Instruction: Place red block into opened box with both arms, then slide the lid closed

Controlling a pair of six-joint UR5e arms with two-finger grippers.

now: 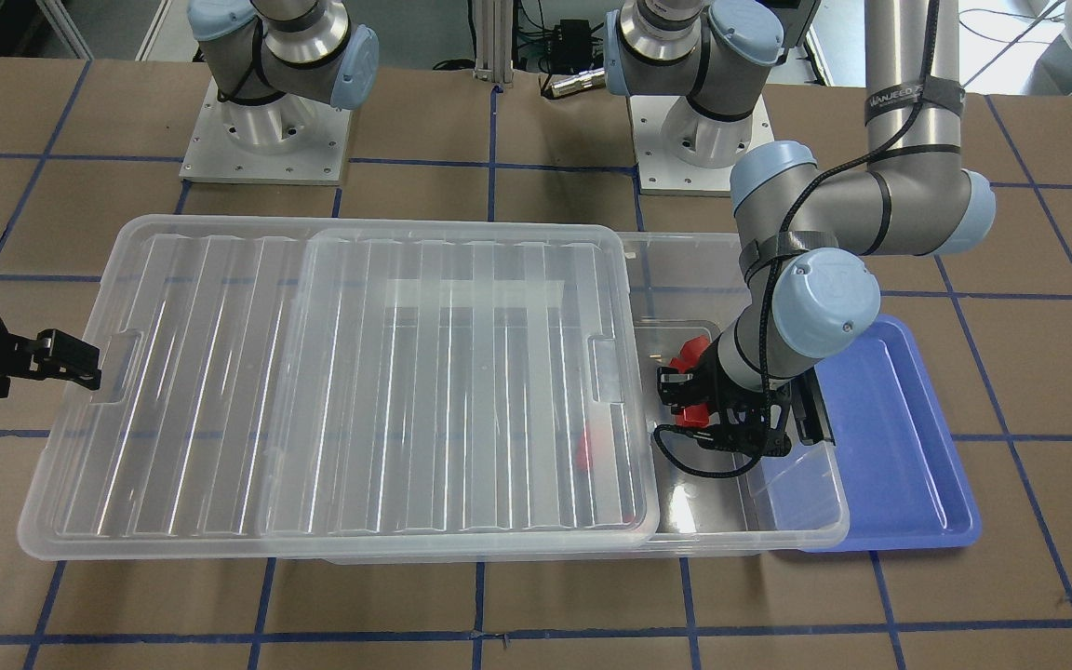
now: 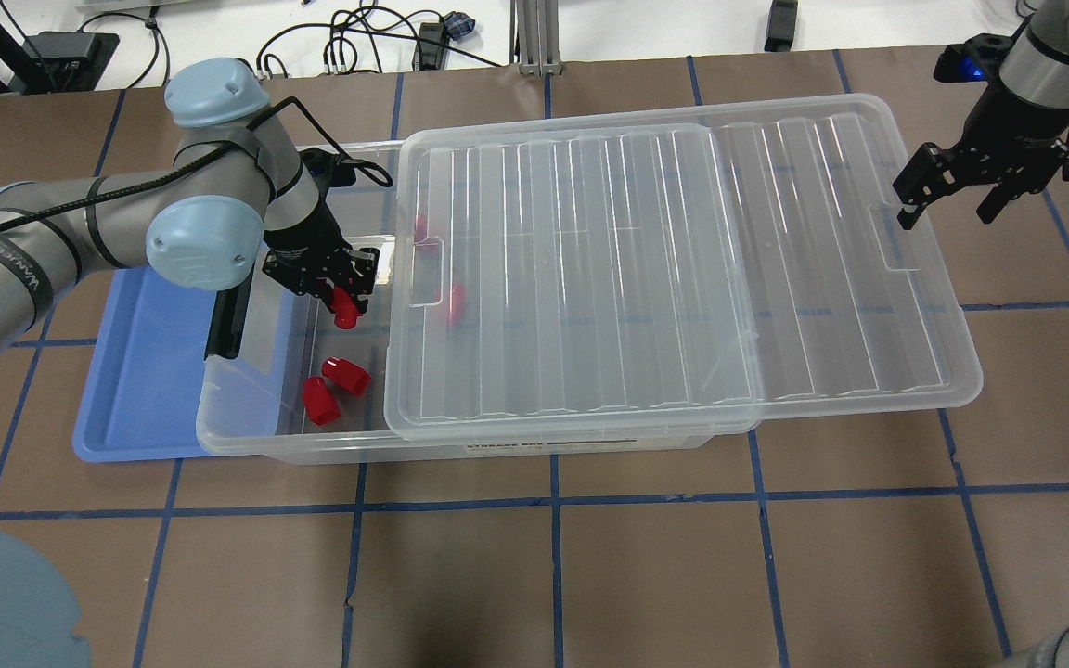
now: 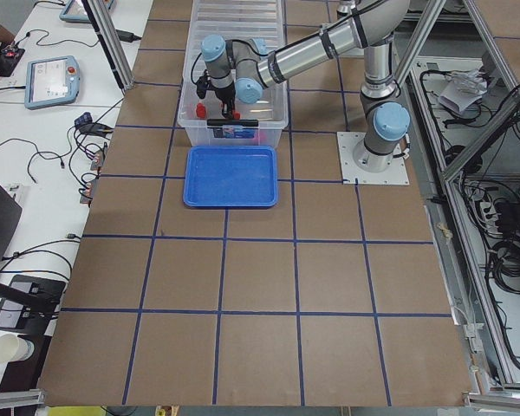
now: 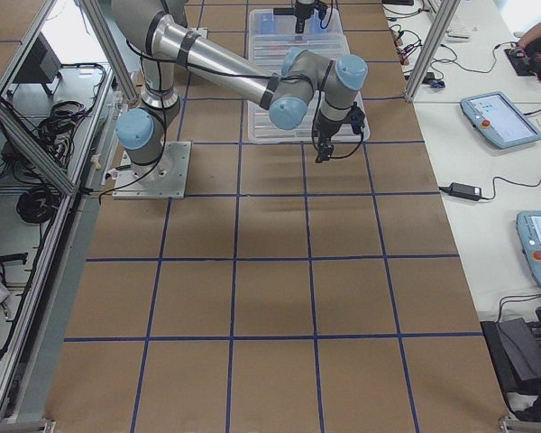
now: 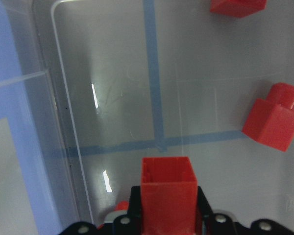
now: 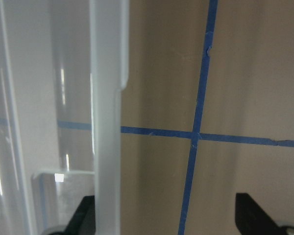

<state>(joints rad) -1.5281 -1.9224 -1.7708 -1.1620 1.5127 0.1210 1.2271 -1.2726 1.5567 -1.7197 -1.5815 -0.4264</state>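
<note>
The clear box [image 2: 497, 451] lies across the table with its ribbed lid [image 2: 664, 260] slid toward my right, leaving the box's left end uncovered. My left gripper [image 2: 330, 283] reaches down into that uncovered end, shut on a red block [image 5: 166, 188] held a little above the floor. Two more red blocks [image 2: 346, 374] [image 2: 319, 401] lie on the box floor nearby. Others show dimly under the lid [image 2: 454, 299]. My right gripper [image 2: 947, 199] is open at the notch in the lid's right end, and the lid rim [image 6: 108, 122] runs just inside one of its fingers.
A blue tray [image 2: 140, 371] sits against the box's left end, under my left arm. The lid overhangs the box on the right by a wide margin. Brown table with blue tape lines [image 2: 553, 501] surrounds everything.
</note>
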